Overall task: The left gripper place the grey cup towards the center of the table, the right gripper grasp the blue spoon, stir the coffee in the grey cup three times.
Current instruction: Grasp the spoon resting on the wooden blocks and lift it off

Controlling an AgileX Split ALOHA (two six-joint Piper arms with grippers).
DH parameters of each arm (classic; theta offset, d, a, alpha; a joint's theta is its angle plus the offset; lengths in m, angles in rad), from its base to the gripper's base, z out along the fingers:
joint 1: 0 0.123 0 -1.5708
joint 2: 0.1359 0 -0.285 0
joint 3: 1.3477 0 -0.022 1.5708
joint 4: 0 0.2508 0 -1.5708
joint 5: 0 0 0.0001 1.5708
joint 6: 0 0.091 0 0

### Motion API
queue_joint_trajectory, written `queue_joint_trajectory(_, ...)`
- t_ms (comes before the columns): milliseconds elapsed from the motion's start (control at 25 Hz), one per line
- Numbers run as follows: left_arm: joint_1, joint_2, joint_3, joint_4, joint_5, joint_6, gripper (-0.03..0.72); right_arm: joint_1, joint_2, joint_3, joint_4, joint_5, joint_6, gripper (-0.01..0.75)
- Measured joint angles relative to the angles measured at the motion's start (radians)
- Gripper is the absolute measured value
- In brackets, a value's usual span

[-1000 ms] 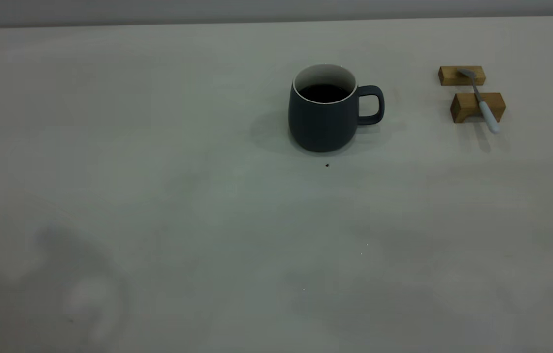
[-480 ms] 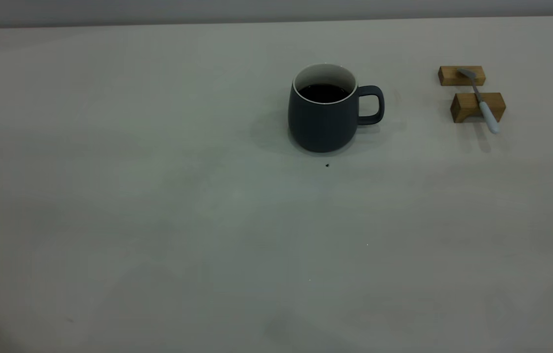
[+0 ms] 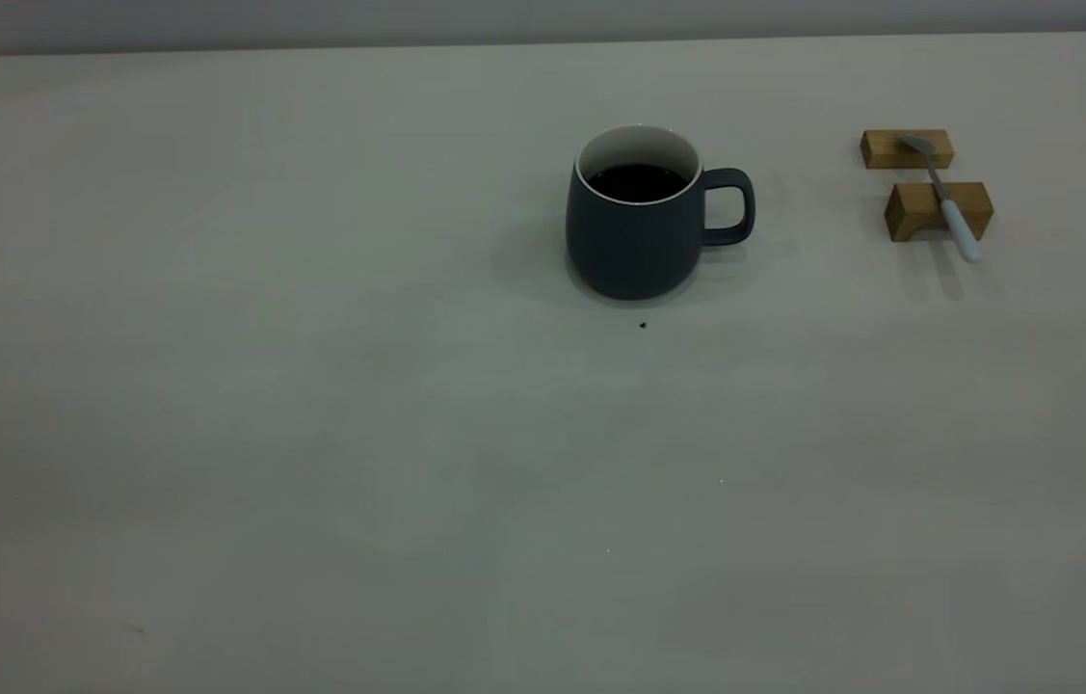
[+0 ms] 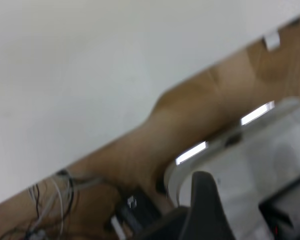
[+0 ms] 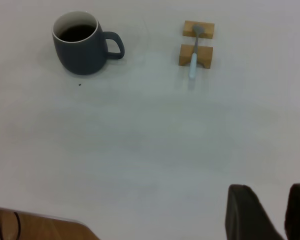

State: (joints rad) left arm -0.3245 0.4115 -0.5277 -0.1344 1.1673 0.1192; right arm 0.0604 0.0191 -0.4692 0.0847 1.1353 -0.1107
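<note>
the grey cup [image 3: 637, 220] stands upright mid-surface, handle toward the blue spoon [image 3: 947, 200]. the spoon bridges two wooden blocks [image 3: 938, 210], bowl on the far one. the off-white surface [image 3: 408, 434] is plain. the right gripper [image 5: 270, 212] hangs well back, fingers slightly apart; the left gripper's [image 4: 205, 210] fingers are wide open.

Exterior view: steeply down onto the surface [image 3: 311, 434], fairly near the grey cup [image 3: 637, 226]. Right wrist view: high and farther back, sharing cup [image 5: 81, 45] and blue spoon [image 5: 194, 55]. Left wrist view: past the surface's edge, sharing only bare surface.
</note>
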Motion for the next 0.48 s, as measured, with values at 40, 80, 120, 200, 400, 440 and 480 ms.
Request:
queue_joint_trajectory(40, 0.020, -0.026, 0.000, 0.000, 0.000, 0.000, 0.585, 0.000, 0.000, 0.000, 0.000, 0.000, 0.000, 0.238)
queue_joint_trajectory(80, 0.050, -0.057, 0.000, 0.000, 0.000, 0.000, 0.585, 0.000, 0.000, 0.000, 0.000, 0.000, 0.000, 0.238)
queue_joint_trajectory(120, 0.085, -0.089, 0.000, 0.000, 0.000, -0.001, 0.585, 0.000, 0.000, 0.000, 0.000, 0.000, 0.000, 0.238)
queue_joint_trajectory(200, 0.151, -0.147, 0.000, 0.000, 0.000, -0.001, 0.585, 0.000, 0.000, 0.000, 0.000, 0.000, 0.000, 0.238)
queue_joint_trajectory(400, 0.285, -0.310, 0.000, 0.000, 0.000, -0.001, 0.585, 0.000, 0.000, 0.000, 0.000, 0.000, 0.000, 0.238)
queue_joint_trajectory(440, 0.302, -0.339, 0.000, 0.000, 0.000, -0.001, 0.585, 0.000, 0.000, 0.000, 0.000, 0.000, 0.000, 0.238)
queue_joint_trajectory(480, 0.312, -0.372, 0.000, 0.000, 0.000, -0.001, 0.585, 0.000, 0.000, 0.000, 0.000, 0.000, 0.000, 0.238)
